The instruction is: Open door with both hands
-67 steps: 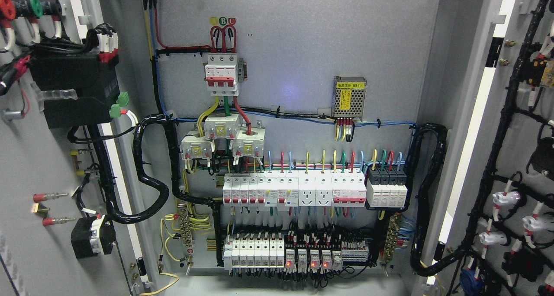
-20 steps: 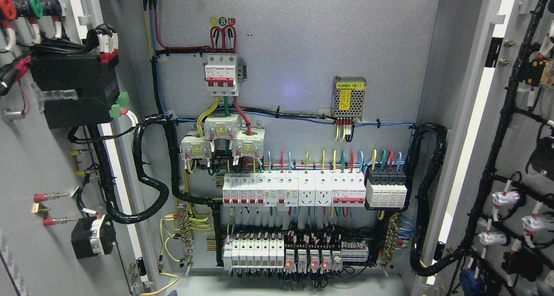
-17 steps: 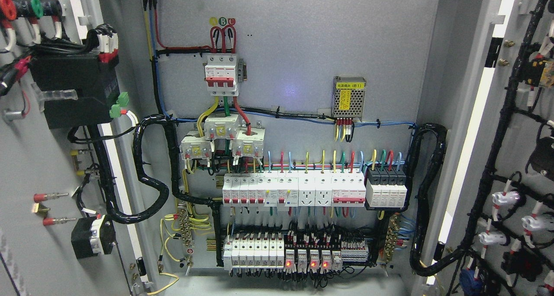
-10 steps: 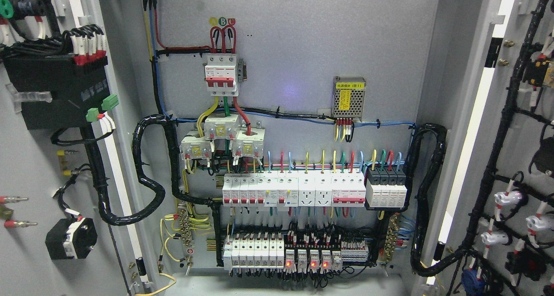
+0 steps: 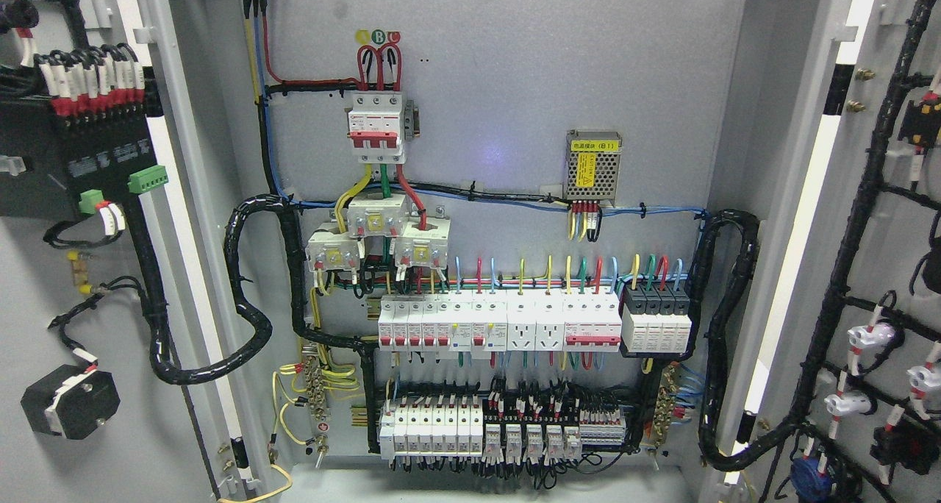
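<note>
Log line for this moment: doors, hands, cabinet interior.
left door: swung open | right door: swung open | hands: not in view | cabinet interior: breakers and wiring exposed

I see a matt grey painted metal back panel (image 5: pixel 507 106), faintly speckled. Breakers (image 5: pixel 441 325) look like smooth white plastic. Cable loom (image 5: pixel 253 319) has ribbed black plastic wrap. Supply (image 5: pixel 594 166) has a perforated metal case. Left door (image 5: pixel 44 444) and right door (image 5: pixel 889 253) are matt grey metal.

Before me, the left door (image 5: pixel 44 268) and right door (image 5: pixel 889 231) flanked the cabinet (image 5: pixel 514 84); 2 breaker rows (image 5: pixel 500 326) sat low on its back panel.
</note>
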Robot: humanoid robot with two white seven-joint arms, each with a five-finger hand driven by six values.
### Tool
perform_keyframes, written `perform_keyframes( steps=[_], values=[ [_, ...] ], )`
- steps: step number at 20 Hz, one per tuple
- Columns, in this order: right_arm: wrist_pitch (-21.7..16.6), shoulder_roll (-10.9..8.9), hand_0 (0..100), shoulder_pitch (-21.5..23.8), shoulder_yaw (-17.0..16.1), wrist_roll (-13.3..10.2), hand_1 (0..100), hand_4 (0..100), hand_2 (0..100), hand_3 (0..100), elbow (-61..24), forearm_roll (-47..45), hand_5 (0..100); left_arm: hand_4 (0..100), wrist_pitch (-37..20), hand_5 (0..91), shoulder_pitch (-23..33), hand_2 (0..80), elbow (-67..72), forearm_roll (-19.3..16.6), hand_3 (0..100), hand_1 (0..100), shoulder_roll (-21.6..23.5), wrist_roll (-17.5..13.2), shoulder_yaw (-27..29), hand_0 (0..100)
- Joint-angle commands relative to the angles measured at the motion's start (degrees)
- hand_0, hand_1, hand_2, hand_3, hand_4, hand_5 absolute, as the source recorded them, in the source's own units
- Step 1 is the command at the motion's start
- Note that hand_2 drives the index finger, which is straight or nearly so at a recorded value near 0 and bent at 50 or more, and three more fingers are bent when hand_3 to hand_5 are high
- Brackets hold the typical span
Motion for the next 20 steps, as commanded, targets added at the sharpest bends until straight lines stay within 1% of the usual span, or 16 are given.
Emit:
perform_keyframes(
  steps=[1, 5, 8, 9, 11, 13, 16, 20],
  values=[
    [-0.07, -0.47, 0, 0.89, -2.26, -0.02, 0, 0, 0, 0, 1.99, -1.12, 0, 0, -46.10, 0.0, -5.88, 0.0, 17.16, 3.39, 0, 0, 15.57, -0.20, 6.19, 0],
    [0.01, -0.56, 0, 0.80, -2.44, -0.02, 0, 0, 0, 0, 2.70, -1.12, 0, 0, -46.10, 0.0, -10.10, 0.0, 23.84, 3.39, 0, 0, 18.83, -0.20, 6.19, 0],
    [0.01, -0.65, 0, 0.80, -2.87, -0.10, 0, 0, 0, 0, 3.31, -1.12, 0, 0, -46.10, 0.0, -11.43, 0.0, 27.71, 3.31, 0, 0, 21.03, -0.20, 6.19, 0],
    [0.01, -0.74, 0, 0.80, -3.22, -0.45, 0, 0, 0, 0, 3.57, -1.12, 0, 0, -46.10, 0.0, -11.96, 0.0, 28.77, 3.31, 0, 0, 21.38, -0.20, 6.11, 0],
    [0.01, -0.91, 0, 0.71, -4.01, -1.94, 0, 0, 0, 0, 3.84, -1.12, 0, 0, -46.10, 0.0, -12.93, 0.0, 31.05, 2.87, 0, 0, 21.65, -0.29, 6.02, 0],
    [-0.07, -0.91, 0, 0.71, -4.63, -3.09, 0, 0, 0, 0, 3.84, -1.12, 0, 0, -46.10, 0.0, -13.89, 0.0, 33.69, 2.78, 0, 0, 21.65, -0.46, 4.10, 0],
    [-0.07, -0.91, 0, 0.71, -4.55, -3.09, 0, 0, 0, 0, 3.75, -1.12, 0, 0, -46.10, 0.0, -16.26, 0.0, 35.28, 2.78, 0, 0, 21.74, -0.46, 0.14, 0],
    [-0.07, -0.91, 0, 0.80, -4.55, -3.01, 0, 0, 0, 0, 3.23, -1.03, 0, 0, -46.10, 0.0, -16.01, 0.0, 34.23, 2.78, 0, 0, 22.09, -0.46, -1.19, 0]
  ],
)
